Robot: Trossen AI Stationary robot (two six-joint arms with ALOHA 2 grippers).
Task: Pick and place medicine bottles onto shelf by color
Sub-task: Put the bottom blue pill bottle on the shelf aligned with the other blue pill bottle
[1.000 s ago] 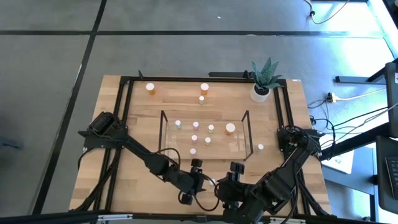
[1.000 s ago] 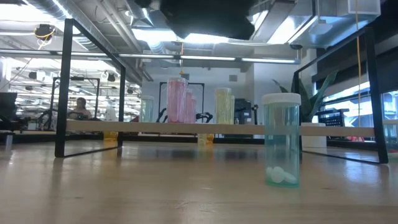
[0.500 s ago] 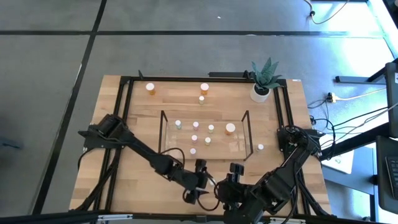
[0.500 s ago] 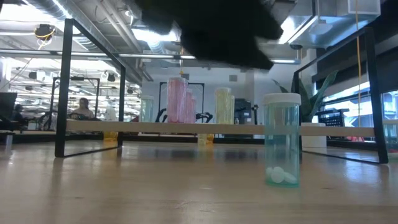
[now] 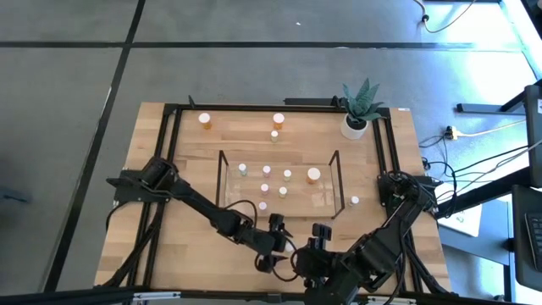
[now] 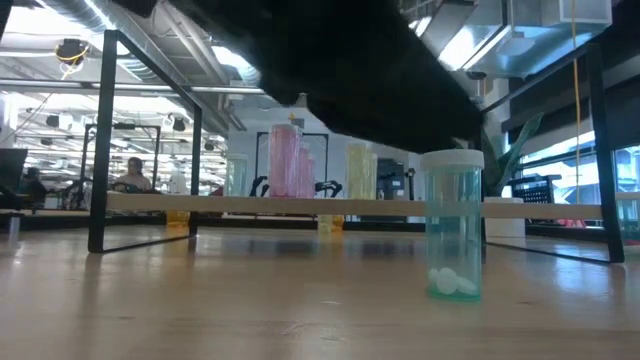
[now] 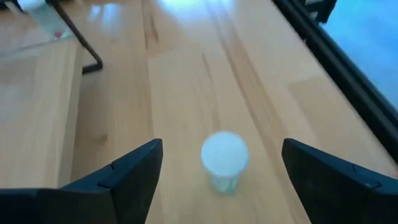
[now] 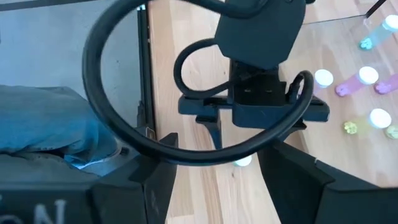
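1. The bottle [image 7: 224,158] nearest the work is a small clear greenish cylinder with a white cap; the low view [image 6: 453,224] shows it upright on the table [image 5: 169,229] with a couple of white pills at its bottom.
2. It stands at the table's near edge, in front of the shelf [image 5: 279,182] and outside it.
3. The left gripper [image 7: 221,171] hangs above this bottle with its jaws wide apart, one finger [image 7: 134,171] on each side of the cap and neither touching it. From above, the left gripper [image 5: 273,246] sits just in front of the shelf's near edge.
4. The right gripper [image 8: 214,171] waits at the near edge beside the left one, fingers parted and holding nothing.
5. On the shelf stand several small bottles: pinkish [image 5: 264,188], greenish [image 5: 243,169] and yellowish [image 5: 287,174] ones, plus a larger orange bottle [image 5: 313,175].
6. Two orange bottles [image 5: 205,119] [image 5: 279,119] stand near the table's far edge, well apart, with one tiny bottle [image 5: 274,135] just beside the second.
7. Another tiny white-capped bottle [image 5: 355,201] stands just outside the shelf's right end.
8. A plant [image 5: 360,106] in a white pot sits at the far right corner.
9. No label or writing can be read on any bottle.
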